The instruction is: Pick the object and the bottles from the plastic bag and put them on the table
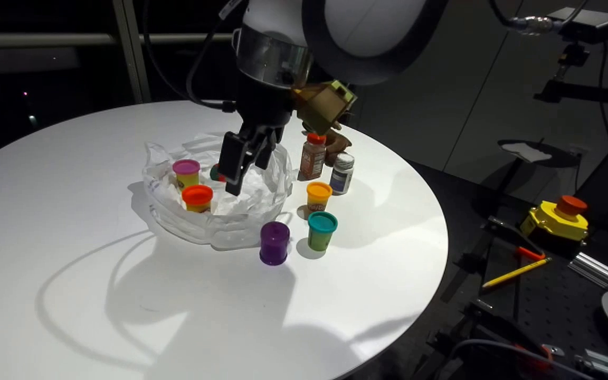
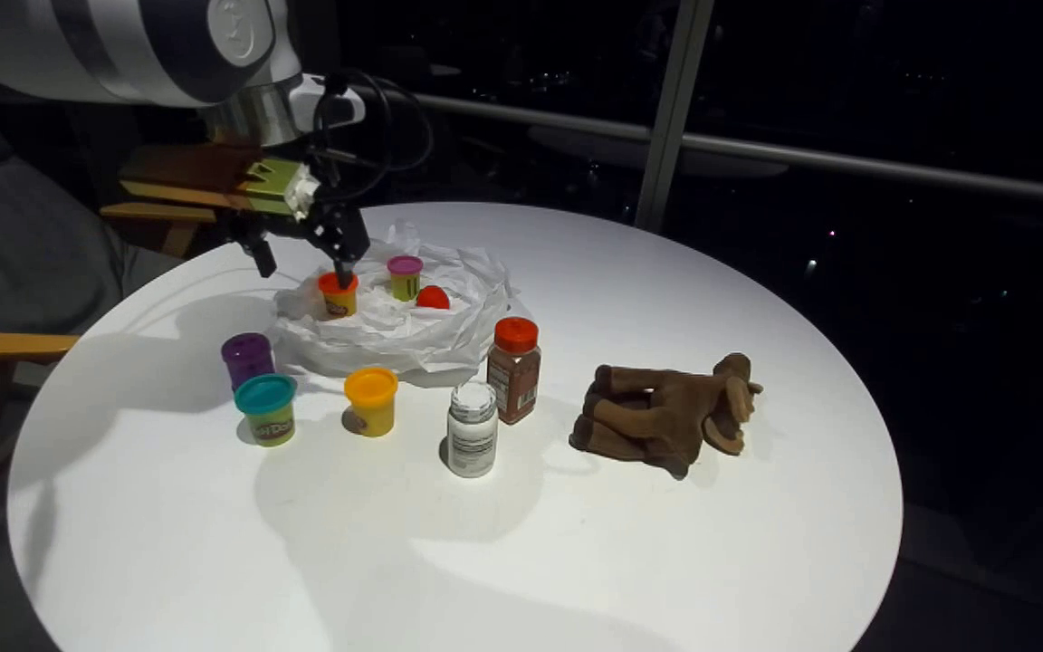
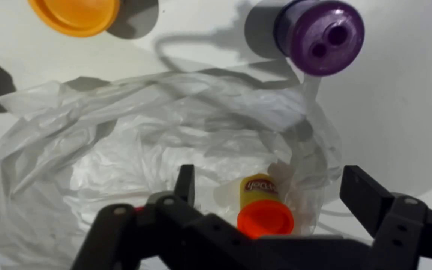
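The black gripper (image 3: 269,176) is spread wide above the wrinkled, translucent white plastic bag (image 1: 227,232), nothing pinched. Below, framed between its fingers (image 3: 364,200) in the wrist view, a yellow tub with a red-orange cap (image 3: 263,210) stands inside the bag, probably to be taken next. The gap should be centred over that cap and lowered straight, both fingers kept inside the bag's wall lest film be trapped. A clear lift should precede sideways travel, lest the purple cylinder (image 1: 275,243) just outside be knocked. Also left inside are a yellow tub with a pinkish-purple cap (image 2: 405,282) and a rounded red item (image 2: 433,298). A brown animal-shaped figure (image 2: 666,417), possibly the task's object, lies on the round white table (image 2: 666,543), well apart from the gripper.
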Controlling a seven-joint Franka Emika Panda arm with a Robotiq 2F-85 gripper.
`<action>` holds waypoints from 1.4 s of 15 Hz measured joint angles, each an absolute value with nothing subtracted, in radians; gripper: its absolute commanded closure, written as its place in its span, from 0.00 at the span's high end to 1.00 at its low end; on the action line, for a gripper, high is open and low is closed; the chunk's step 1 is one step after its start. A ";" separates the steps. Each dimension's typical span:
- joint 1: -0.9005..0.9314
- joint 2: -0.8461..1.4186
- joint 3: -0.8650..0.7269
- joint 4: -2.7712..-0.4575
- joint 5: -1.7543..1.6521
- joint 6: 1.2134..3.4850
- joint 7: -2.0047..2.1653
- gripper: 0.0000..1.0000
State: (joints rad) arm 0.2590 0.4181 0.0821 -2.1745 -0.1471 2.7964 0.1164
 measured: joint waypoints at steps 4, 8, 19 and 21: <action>0.269 0.457 0.021 -2.081 -0.196 2.776 0.118 1.00; 0.267 0.559 -0.021 -1.968 -0.208 2.753 0.118 1.00; 0.237 0.766 -0.034 -1.719 -0.173 2.730 0.125 1.00; 0.229 0.796 -0.031 -1.685 -0.161 2.711 0.125 1.00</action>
State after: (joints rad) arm 0.2287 0.7958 -0.0311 -1.6851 -0.1608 2.7113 0.1253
